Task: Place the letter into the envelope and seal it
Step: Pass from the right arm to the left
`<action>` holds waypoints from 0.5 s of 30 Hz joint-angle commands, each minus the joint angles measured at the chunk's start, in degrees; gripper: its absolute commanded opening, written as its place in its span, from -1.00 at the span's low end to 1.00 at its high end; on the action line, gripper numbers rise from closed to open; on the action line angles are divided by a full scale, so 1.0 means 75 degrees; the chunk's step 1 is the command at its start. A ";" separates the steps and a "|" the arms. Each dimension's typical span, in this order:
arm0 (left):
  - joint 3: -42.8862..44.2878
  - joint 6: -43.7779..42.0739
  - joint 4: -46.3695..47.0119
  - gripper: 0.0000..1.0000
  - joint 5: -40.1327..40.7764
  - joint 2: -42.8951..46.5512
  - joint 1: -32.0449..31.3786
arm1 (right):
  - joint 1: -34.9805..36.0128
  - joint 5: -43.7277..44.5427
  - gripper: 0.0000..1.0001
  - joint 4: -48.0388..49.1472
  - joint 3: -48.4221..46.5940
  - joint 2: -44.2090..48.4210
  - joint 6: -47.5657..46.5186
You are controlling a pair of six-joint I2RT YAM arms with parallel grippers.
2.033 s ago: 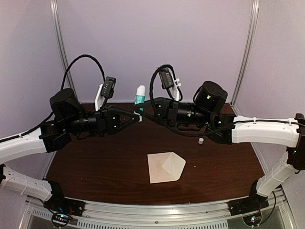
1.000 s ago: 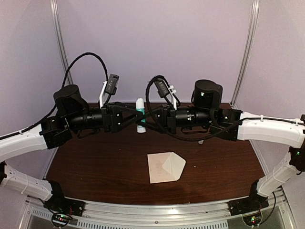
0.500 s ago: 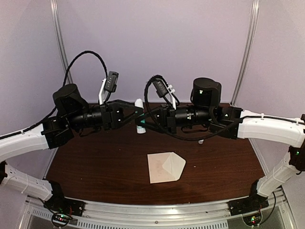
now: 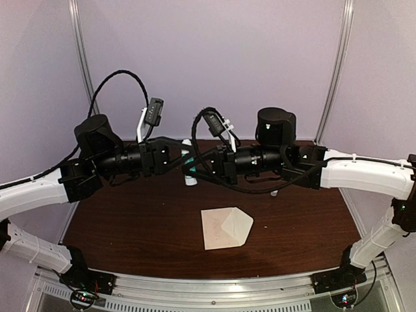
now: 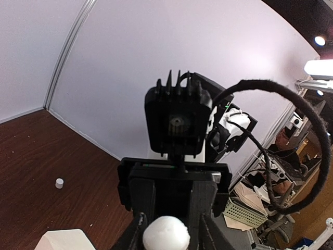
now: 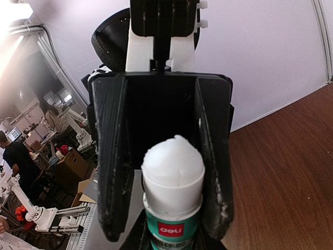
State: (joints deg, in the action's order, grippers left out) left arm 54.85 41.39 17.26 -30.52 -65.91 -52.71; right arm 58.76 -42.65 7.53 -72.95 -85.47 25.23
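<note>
Pale walls [image 4: 214, 65] (blurry workshop [image 6: 36, 172] beyond, perhaps)

The tabletop [image 4: 130, 221] looks like dark, faintly glossy wood grain, the envelope [image 4: 225, 227] matt paper (creased at its folds), the glue stick [image 6: 173, 177] smooth plastic.

Free tabletop [image 4: 130, 227] around the envelope [image 4: 225, 227]; left arm [image 4: 123, 159], right arm [image 4: 260, 158], glue stick [image 4: 189, 175] behind.

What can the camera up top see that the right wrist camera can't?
Only the top view shows the envelope lying on the table, a tiny white piece farther back, and the right arm. Only the right wrist view shows the red logo on the glue stick's green label and a workshop with people behind. Both show the glue stick with the left fingers at its white top.
</note>
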 commanded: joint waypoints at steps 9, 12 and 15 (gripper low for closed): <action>-0.0046 0.0036 0.0421 -0.57 0.0068 0.0065 0.0032 | 0.0028 0.0274 -0.95 0.0051 -0.0156 0.0156 -0.0126; -0.0059 0.0047 0.0395 -0.67 0.0230 0.0092 0.0032 | 0.0028 0.0418 -0.95 0.0147 -0.0073 0.0246 -0.0115; 0.0017 0.0060 0.0494 -0.76 0.0425 0.0067 0.0032 | 0.0022 0.0732 -0.77 0.0338 0.0074 0.0446 -0.0076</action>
State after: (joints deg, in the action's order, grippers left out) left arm 54.76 41.52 17.19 -29.41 -66.04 -52.56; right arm 58.76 -41.28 7.46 -72.93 -85.27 24.99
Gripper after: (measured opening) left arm 0.223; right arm 0.212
